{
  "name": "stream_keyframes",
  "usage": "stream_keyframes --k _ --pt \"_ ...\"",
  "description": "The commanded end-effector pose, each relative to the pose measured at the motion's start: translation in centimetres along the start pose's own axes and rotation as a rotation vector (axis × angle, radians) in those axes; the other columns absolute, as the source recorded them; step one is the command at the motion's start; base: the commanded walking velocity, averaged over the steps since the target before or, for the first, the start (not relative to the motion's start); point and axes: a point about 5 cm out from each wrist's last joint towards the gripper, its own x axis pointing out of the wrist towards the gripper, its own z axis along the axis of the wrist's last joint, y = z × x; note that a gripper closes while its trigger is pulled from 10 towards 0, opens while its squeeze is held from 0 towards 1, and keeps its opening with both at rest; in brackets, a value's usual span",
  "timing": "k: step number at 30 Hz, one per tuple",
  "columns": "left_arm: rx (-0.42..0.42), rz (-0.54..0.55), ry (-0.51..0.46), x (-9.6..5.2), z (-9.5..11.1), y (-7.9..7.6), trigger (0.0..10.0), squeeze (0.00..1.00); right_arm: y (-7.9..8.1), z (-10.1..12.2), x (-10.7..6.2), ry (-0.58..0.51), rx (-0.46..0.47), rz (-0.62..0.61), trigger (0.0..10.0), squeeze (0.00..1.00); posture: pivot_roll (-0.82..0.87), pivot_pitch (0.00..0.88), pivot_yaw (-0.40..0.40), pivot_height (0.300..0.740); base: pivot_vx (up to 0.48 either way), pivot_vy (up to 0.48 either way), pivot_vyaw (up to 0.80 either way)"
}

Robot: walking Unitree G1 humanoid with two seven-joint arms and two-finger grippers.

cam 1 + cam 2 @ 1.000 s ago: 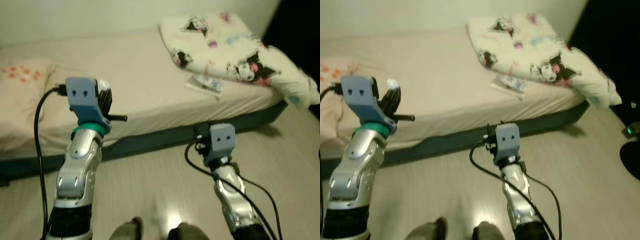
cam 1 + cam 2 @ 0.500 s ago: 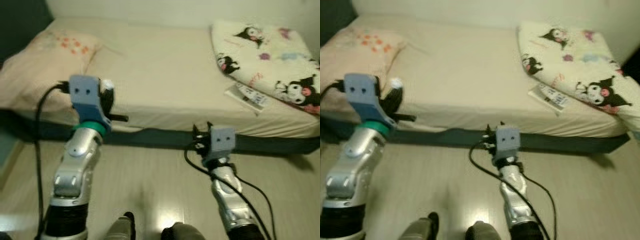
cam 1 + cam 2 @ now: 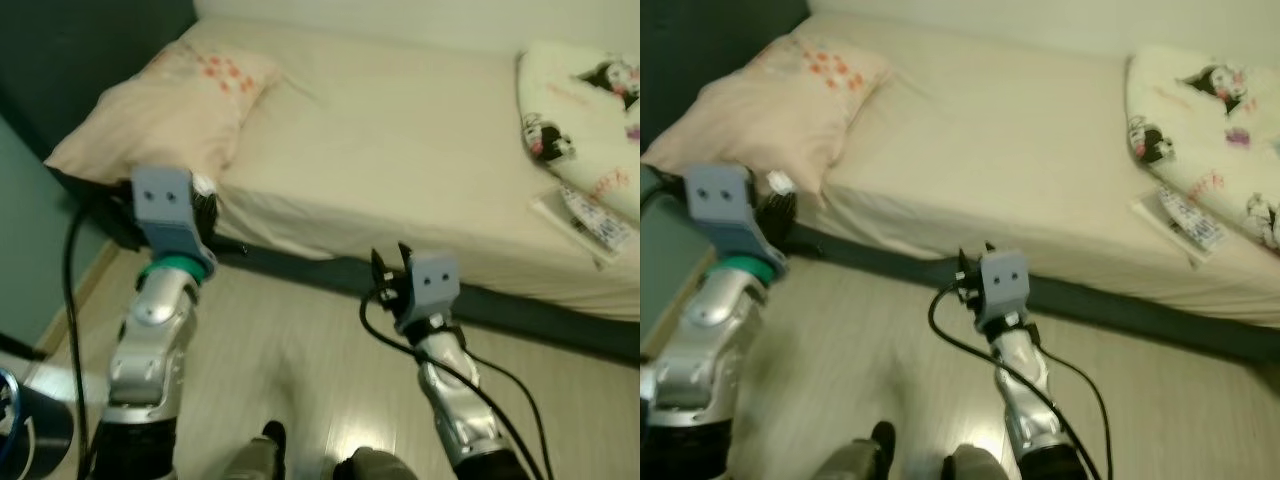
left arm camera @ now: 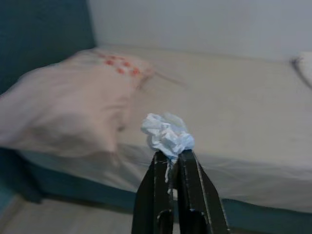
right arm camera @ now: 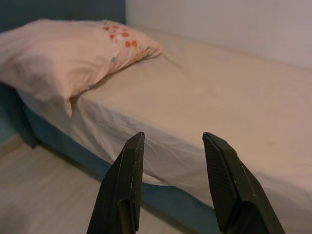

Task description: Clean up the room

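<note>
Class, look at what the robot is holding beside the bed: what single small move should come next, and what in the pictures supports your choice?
Probably keep turning left toward the dark bin on the floor, carrying the load. The left gripper is shut on a crumpled tissue, so the pickup is done and disposal remains. The right gripper is open and holds nothing.

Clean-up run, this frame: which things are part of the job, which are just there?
Job:
- crumpled tissue, pinched in the left tool
- right tool, open, holding nothing, raised in front of the bed

Just there:
- bed
- pillow with orange flowers
- cartoon-print duvet, folded
- booklet beside the duvet
</note>
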Motion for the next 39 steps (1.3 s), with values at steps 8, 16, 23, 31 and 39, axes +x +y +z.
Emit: stream_keyframes --k 8,16,23,31,39 --pt "0.347 0.08 0.101 -2.4 -5.8 2.7 10.0 0.0 0.0 -0.1 0.1 0.004 -0.004 0.027 10.0 0.0 -0.06 0.071 0.014 0.731 0.0 0.0 0.78" --pt "0.32 0.126 0.096 -2.5 -5.4 3.2 10.0 0.0 0.0 1.0 0.7 -0.038 0.004 0.044 10.0 0.0 -0.05 0.073 0.01 0.731 0.0 0.0 0.77" --pt "0.322 0.128 0.056 -2.5 -5.0 3.2 10.0 0.0 0.4 2.2 1.4 -0.086 0.032 0.057 10.0 0.0 -0.05 0.074 0.015 0.731 0.0 0.0 0.77" --pt "0.319 0.131 0.032 -2.3 -4.5 3.2 10.0 0.0 0.7 2.5 1.5 -0.097 0.051 0.067 10.0 0.0 -0.04 0.075 0.016 0.731 0.0 0.0 0.76" --pt "0.314 0.134 0.028 -2.2 -4.4 3.1 10.0 0.0 0.7 2.4 1.4 -0.093 0.054 0.07 10.0 0.0 -0.04 0.072 0.016 0.731 0.0 0.0 0.76"
